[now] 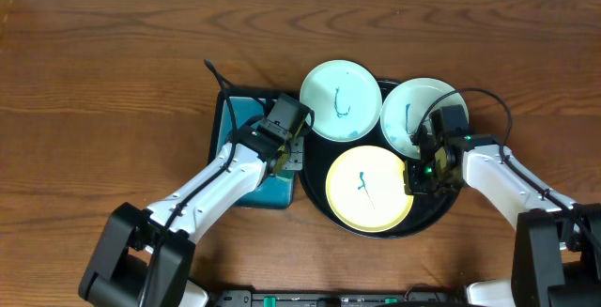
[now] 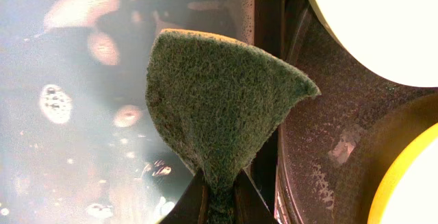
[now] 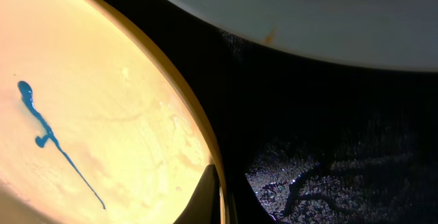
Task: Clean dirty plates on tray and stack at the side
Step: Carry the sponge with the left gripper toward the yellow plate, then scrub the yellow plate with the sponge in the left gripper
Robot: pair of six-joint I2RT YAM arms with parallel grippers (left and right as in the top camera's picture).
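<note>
So nothing's done: three scribbled plates (image 1: 340,100) on the tray (image 1: 437,208), none stacked. My left gripper (image 2: 219,196) clamps a green scouring pad (image 2: 219,94); right gripper (image 3: 217,196) closed, yellow plate (image 3: 102,114) just left of it.

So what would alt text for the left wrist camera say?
A green scrub pad fills the middle, pinched at its bottom by the left gripper, over a wet blue tray. To the right lies the black tray, with edges of a pale plate and a yellow plate.

Right arm (image 1: 498,171) hides part of one mint plate (image 1: 413,105); left arm (image 1: 221,180) overlaps the rectangular tray (image 1: 241,117).
</note>
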